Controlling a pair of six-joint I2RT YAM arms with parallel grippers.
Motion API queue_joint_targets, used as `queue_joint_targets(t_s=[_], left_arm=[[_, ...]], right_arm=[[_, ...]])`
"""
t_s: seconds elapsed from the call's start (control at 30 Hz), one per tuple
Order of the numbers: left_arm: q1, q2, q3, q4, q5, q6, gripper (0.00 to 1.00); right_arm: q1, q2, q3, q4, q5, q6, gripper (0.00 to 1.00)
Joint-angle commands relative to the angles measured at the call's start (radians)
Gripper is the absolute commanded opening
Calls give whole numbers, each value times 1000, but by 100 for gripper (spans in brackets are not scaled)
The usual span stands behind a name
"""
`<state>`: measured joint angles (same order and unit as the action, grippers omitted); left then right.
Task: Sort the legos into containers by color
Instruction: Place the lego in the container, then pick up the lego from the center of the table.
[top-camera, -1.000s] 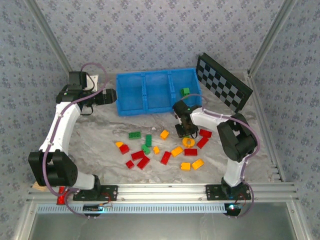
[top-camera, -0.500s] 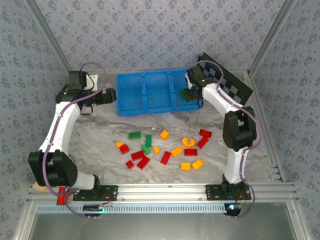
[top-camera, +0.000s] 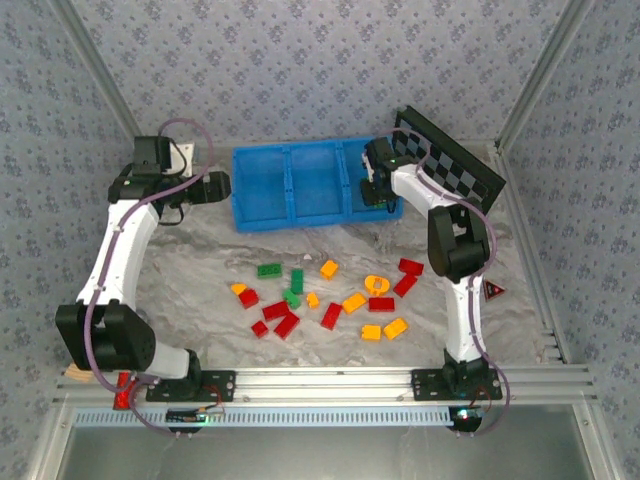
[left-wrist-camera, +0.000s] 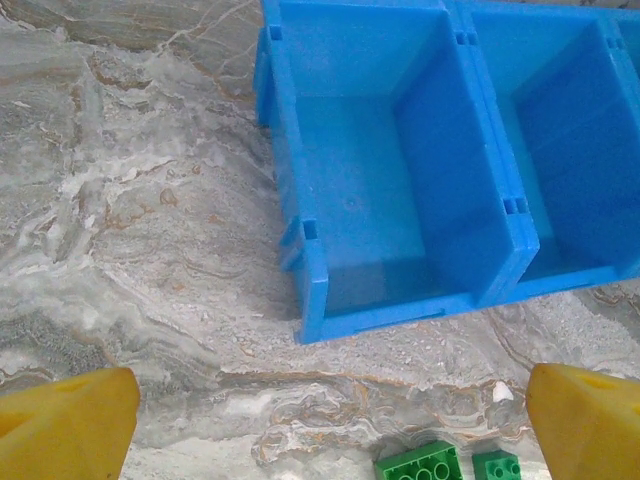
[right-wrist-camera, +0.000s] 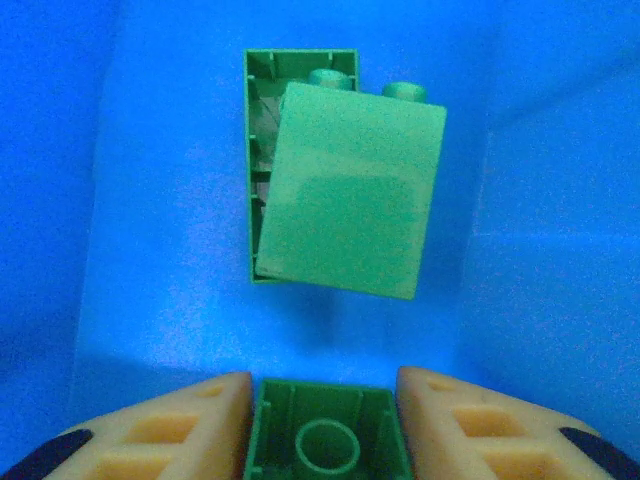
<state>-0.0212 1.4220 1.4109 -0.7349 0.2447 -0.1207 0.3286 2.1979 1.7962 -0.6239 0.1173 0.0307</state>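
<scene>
Right hand (right-wrist-camera: 322, 395) is clamping a small green plastic brick (right-wrist-camera: 325, 445) over the bright blue tray's right compartment (right-wrist-camera: 150, 200), above two green bricks (right-wrist-camera: 345, 200), grouping greens; left hand (left-wrist-camera: 330, 420) is waiting, spread wide.

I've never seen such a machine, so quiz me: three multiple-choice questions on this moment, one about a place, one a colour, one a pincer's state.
1. Where is the right pincer?
A over the loose pile
B over the blue tray's right compartment
C over the checkered board

2. What colour are the legos lying in that compartment?
A red
B green
C orange

3. How is the left pincer?
A open and empty
B shut on a red lego
C clamped on the tray wall

Answers: B, blue walls surround it and the held green lego between its fingers. B, two green legos lie stacked below. A, its fingers stand wide apart with nothing between them.
</scene>
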Motion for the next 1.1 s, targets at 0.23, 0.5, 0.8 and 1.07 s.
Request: queue_joint_targets(t_s=[0.23, 0.5, 0.8, 1.07], left_arm=[[7, 15, 30, -21, -3, 15, 99], [7, -18, 15, -13, 17, 11, 99], [6, -53, -3, -1, 34, 5, 99], [7, -52, -16, 8, 48, -2, 99]], right_arm=[[24, -136, -3, -73, -3, -11, 57], [75, -409, -226, -131, -117, 3, 76], [184, -651, -649, -90, -148, 142, 100], [263, -712, -846, -8, -136, 326, 100]])
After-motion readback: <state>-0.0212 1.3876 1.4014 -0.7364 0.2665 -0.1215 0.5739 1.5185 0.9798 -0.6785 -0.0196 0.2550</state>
